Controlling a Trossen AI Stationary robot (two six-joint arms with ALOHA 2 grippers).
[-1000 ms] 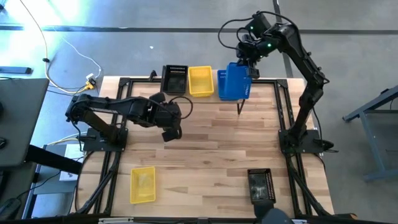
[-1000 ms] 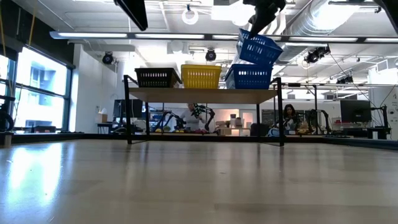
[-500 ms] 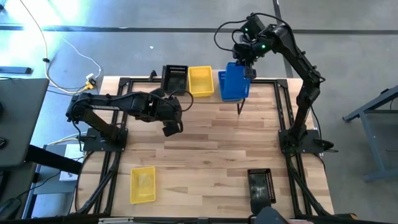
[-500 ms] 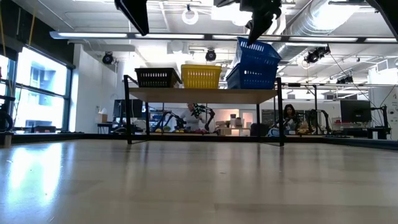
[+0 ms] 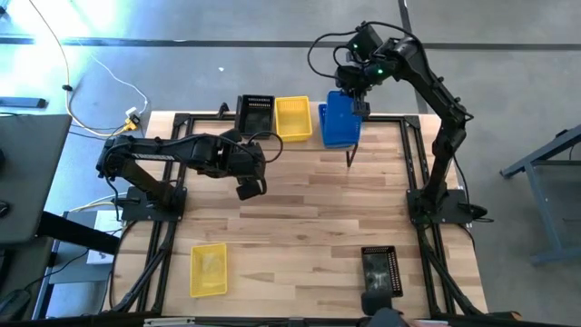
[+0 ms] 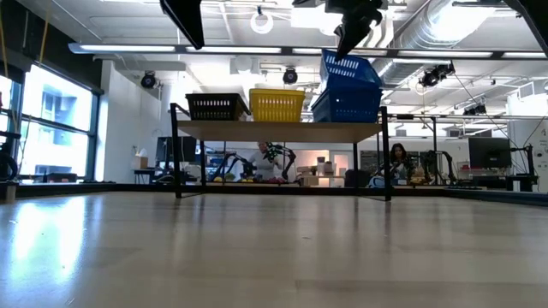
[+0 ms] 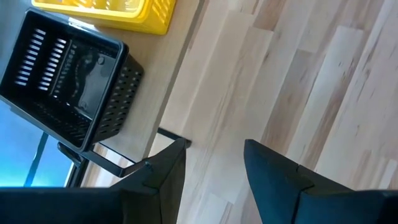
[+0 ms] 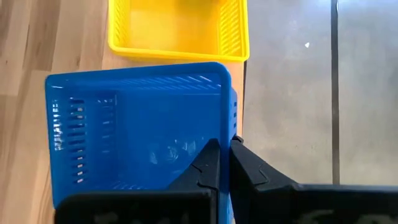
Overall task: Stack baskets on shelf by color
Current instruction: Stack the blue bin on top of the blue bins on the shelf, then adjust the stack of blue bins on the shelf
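Right arm: reaches up from its base at the 3 o'clock edge of the surface (image 5: 300, 227), elbow high, wrist bent down over the shelf (image 6: 282, 130) at 12 o'clock.
Right gripper (image 8: 224, 163): fingers clenched on the rim of the upper blue basket (image 8: 140, 127), one finger inside the wall and one outside.
Upper blue basket: tilted, its gripped side raised; its lower edge sits in the lower blue basket (image 6: 347, 108). In the high view the two blue baskets overlap but can be told apart.
Left arm: stretches from its base at 9 o'clock toward the middle of the surface, forearm roughly level, wrist turned down.
Left gripper (image 7: 214, 165): released, fingers apart over bare wood, just in front of the shelf and holding nothing.
Shelf: at the 12 o'clock edge, carrying a black basket (image 6: 215, 107) at one end, a yellow basket (image 6: 276, 105) in the middle and the blue pair at the other end.
Loose yellow basket (image 5: 208, 269): on the surface at about 7 o'clock, well apart from the shelf.
Loose black basket (image 5: 381, 271): on the surface at about 5 o'clock.
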